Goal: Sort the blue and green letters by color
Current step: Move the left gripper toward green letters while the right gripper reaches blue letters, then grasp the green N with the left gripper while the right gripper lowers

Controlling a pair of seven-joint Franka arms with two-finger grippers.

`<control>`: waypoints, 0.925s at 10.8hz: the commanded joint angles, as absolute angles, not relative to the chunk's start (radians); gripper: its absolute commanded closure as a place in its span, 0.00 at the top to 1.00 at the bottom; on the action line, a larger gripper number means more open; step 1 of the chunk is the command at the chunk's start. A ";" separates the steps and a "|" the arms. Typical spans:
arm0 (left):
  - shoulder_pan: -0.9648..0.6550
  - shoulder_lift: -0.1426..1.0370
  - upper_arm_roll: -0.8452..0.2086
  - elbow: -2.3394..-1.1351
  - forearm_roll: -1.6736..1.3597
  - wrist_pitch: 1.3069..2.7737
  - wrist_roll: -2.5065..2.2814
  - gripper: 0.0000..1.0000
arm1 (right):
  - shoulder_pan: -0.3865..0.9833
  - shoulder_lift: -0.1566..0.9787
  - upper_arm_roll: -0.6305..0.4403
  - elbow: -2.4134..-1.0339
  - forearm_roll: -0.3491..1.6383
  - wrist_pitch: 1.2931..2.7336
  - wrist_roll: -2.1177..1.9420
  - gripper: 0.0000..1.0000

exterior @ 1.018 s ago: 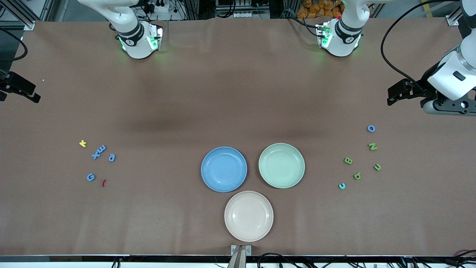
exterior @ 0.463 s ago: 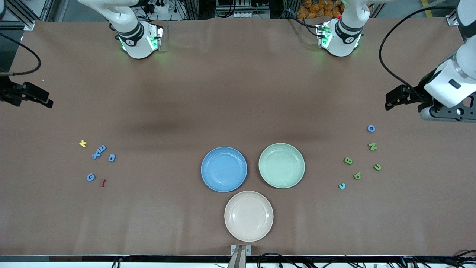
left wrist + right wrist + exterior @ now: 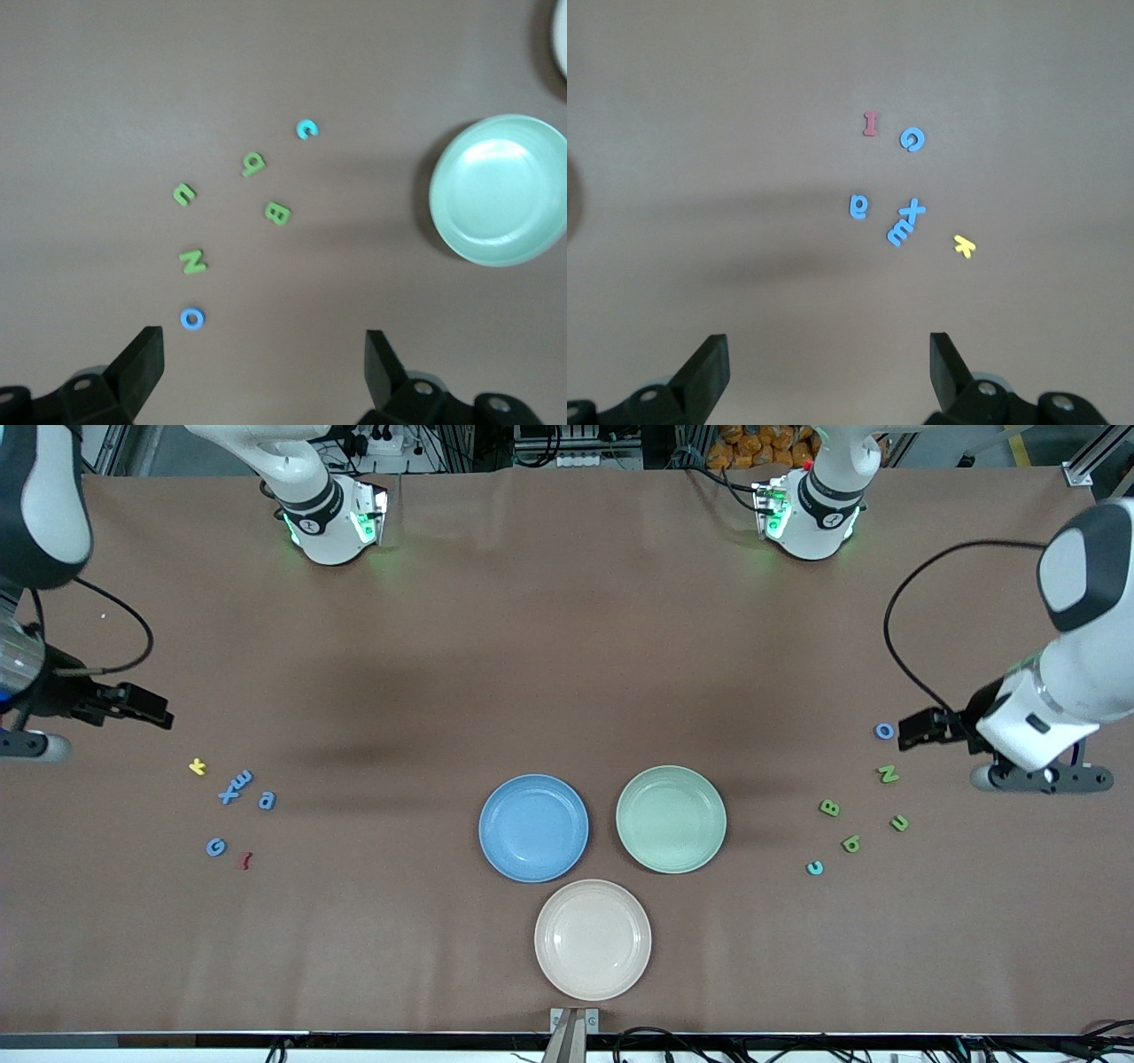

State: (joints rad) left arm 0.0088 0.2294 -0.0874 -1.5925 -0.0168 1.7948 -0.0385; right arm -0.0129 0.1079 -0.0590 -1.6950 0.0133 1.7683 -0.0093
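Blue plate (image 3: 532, 828) and green plate (image 3: 671, 819) bare; no letters sorted. Blue letters (image 3: 239, 788) at nine o'clock, green letters (image 3: 850, 824) at three. Left gripper (image 3: 912, 731) and right gripper (image 3: 146, 708) hover open-jawed, empty.

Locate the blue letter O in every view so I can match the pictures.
Front view: blue letter O, beside the left gripper.
Left wrist view: blue letter O, near the open fingers.
Right wrist view: not in it.
Shared landmark: green letter N.

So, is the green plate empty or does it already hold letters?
Empty: the green plate shows only bare surface, and the green letters lie on the table.
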 commanded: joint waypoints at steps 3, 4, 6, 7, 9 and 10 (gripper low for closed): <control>0.117 0.299 -0.084 -1.884 0.000 2.223 0.097 1.00 | -0.025 0.218 -0.057 -1.908 0.015 2.110 -0.009 1.00; 0.117 0.325 -0.074 -1.940 0.000 2.335 0.097 1.00 | -0.032 0.256 -0.058 -1.920 0.021 2.137 -0.008 1.00; 0.121 0.376 -0.055 -1.995 0.000 2.433 0.100 1.00 | -0.054 0.334 -0.058 -1.921 0.026 2.201 -0.005 1.00; 0.120 0.389 -0.052 -2.020 0.000 2.462 0.100 1.00 | -0.054 0.365 -0.058 -1.922 0.029 2.232 -0.003 1.00; 0.121 0.431 -0.051 -2.065 0.000 2.540 0.100 1.00 | -0.063 0.417 -0.057 -1.924 0.064 2.275 -0.006 1.00; 0.129 0.442 -0.049 -2.086 0.002 2.578 0.100 1.00 | -0.067 0.437 -0.057 -1.922 0.072 2.296 -0.009 1.00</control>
State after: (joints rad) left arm 0.1184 0.4252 -0.0533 -2.0338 -0.0156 2.4933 0.0860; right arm -0.0514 0.3943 -0.0638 -1.9301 0.0358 2.2562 -0.0075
